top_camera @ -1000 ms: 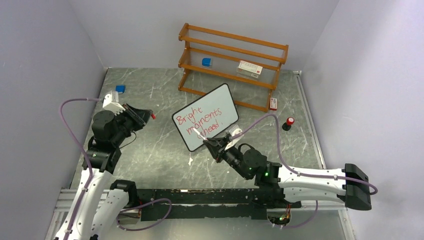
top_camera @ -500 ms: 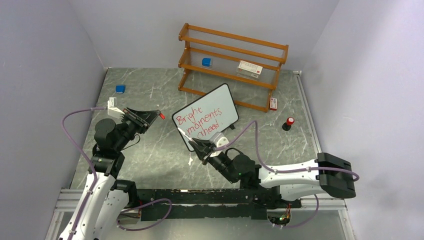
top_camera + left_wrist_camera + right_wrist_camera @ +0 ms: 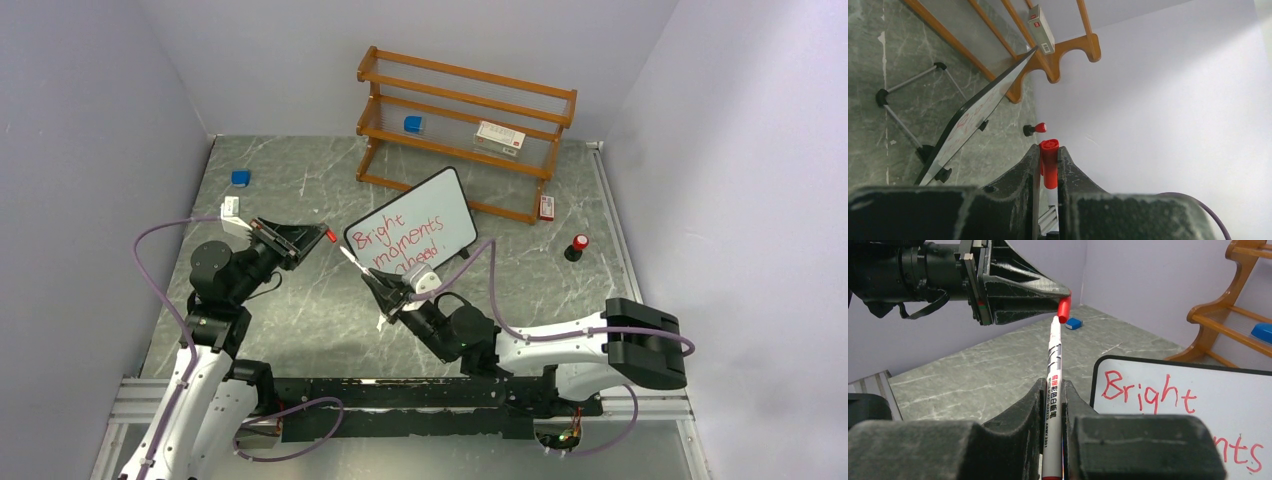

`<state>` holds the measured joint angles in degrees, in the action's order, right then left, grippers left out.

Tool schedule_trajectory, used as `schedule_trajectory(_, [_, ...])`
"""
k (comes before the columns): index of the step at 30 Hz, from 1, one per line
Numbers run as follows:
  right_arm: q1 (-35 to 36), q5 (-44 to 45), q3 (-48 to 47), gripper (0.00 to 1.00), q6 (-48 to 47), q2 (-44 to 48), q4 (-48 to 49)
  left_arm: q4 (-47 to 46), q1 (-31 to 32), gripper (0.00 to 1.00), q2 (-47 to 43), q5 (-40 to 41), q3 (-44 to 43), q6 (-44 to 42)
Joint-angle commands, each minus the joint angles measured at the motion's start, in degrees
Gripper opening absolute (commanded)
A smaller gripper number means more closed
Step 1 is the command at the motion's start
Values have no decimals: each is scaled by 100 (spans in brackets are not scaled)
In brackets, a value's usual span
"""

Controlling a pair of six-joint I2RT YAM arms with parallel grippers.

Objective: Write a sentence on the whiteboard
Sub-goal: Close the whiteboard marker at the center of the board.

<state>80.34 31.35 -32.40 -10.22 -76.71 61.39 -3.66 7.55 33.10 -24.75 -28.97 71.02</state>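
- Whiteboard (image 3: 415, 228): stands on its small black feet at centre of the overhead view, on the grey marbled table (image 3: 290, 190), just in front of the wooden shelf (image 3: 465, 120). The face is tilted back. Red handwriting reads "Bright moments ahead".
- Right gripper (image 3: 1053, 390): fingers pressed onto the white barrel of a whiteboard marker (image 3: 1054, 352). It sits at the board's lower-left corner in the overhead view. The marker points up and left, away from the board face, and is not touching it.
- Left gripper (image 3: 312, 238): left of centre, fingers pinching a red marker cap (image 3: 1050, 150) at their tips. The cap sticks out just beyond the fingertips.
- Right wrist view: the marker tip sits just below the red cap. Cannot tell whether they touch.
- Shelf contents: a small blue object (image 3: 412, 124) on the left and a white box with red print (image 3: 498, 137) on the right, both on the middle tier.
- Also on the table: a blue object (image 3: 240, 178) at upper left, a small red-and-white box (image 3: 546, 207) beside the shelf's right foot, and a black item with a red top (image 3: 577, 246) right of the board.
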Motion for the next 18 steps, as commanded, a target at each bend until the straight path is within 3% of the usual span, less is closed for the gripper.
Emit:
schedule_trajectory(1, [26,177,-224,0,-135,-74,363,-301,-30,5,-52,-298,-83,160])
schedule_trajectory(18, [26,255,-373,0,-171,-245,177,-467,-26,5,-58,-459,-85,284])
